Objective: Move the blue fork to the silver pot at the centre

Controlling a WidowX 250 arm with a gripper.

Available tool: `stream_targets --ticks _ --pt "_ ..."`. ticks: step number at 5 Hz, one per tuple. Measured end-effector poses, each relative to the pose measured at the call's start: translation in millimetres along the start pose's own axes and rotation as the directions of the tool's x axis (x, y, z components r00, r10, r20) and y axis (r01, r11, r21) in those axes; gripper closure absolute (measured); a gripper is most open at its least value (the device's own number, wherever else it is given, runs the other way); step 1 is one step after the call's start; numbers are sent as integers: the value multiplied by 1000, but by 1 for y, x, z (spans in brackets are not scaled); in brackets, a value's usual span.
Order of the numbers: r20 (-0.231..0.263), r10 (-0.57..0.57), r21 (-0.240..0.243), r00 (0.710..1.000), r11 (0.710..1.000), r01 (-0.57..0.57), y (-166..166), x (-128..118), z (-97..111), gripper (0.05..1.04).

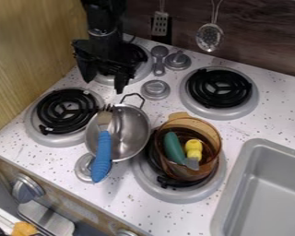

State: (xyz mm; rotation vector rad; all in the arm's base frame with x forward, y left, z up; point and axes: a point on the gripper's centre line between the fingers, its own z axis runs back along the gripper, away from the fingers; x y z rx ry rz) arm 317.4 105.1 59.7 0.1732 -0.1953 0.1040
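Peering down from my console, I see the blue fork lying across the silver pot, handle overhanging its near rim, beside the amber pot; farther back, my gripper hangs with fingers spread.

No readable text or labels.

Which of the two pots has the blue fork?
The silver pot: the blue fork lies over its left side, handle past the rim. The amber pot holds a green item and a yellow one.
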Motion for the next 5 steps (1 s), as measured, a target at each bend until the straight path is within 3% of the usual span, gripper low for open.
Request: stream_targets --ticks 1,3,5 --pt "-2 -19 2 1000 1000 19 -4 15 10 83" --pt "45 -20 13 999 1000 19 -35 42 27 83" --pt "52 -2 -19 999 1000 3 -94 47 43 83"
